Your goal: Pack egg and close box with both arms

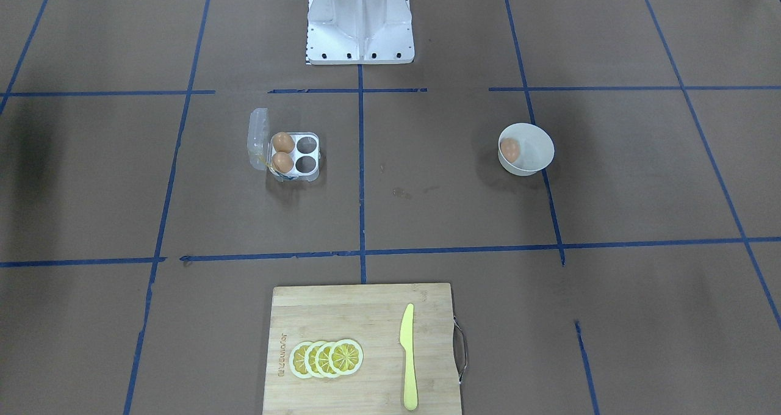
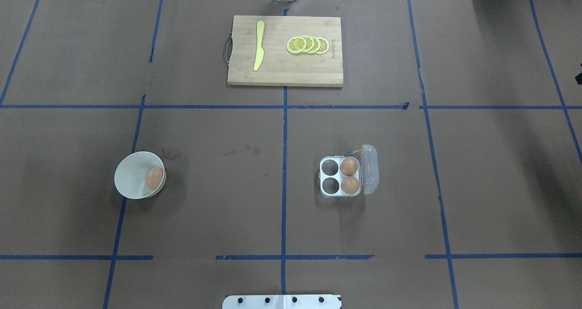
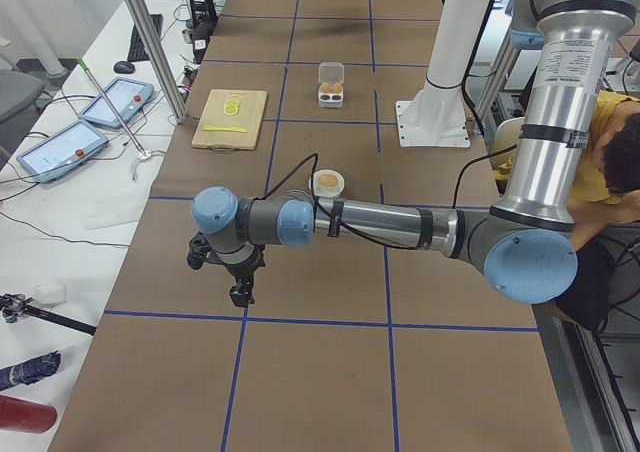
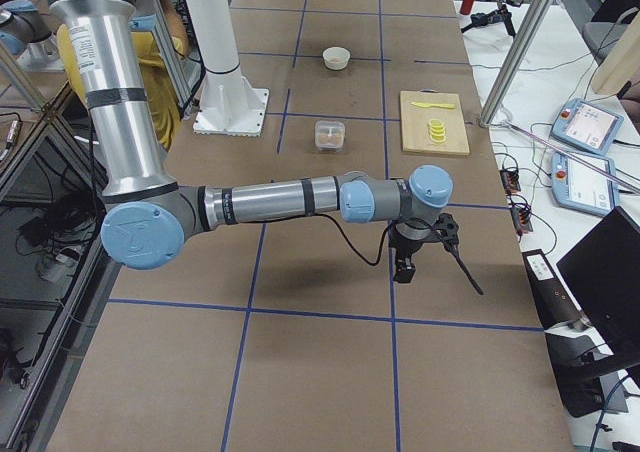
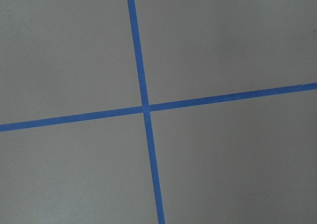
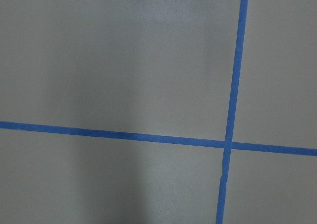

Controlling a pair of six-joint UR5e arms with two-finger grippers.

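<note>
Against the 3 o'clock wall of the bowl, with the open box well off toward 3 o'clock, the egg looks light, slick and brittle, best pinched gently across its middle; whether the left gripper or the right gripper is spread cannot be told.

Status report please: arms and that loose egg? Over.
Left gripper and right gripper over bare table ends, open or shut unclear. Egg in bowl; box open, two cells free. Nothing between bowl and box.
</note>
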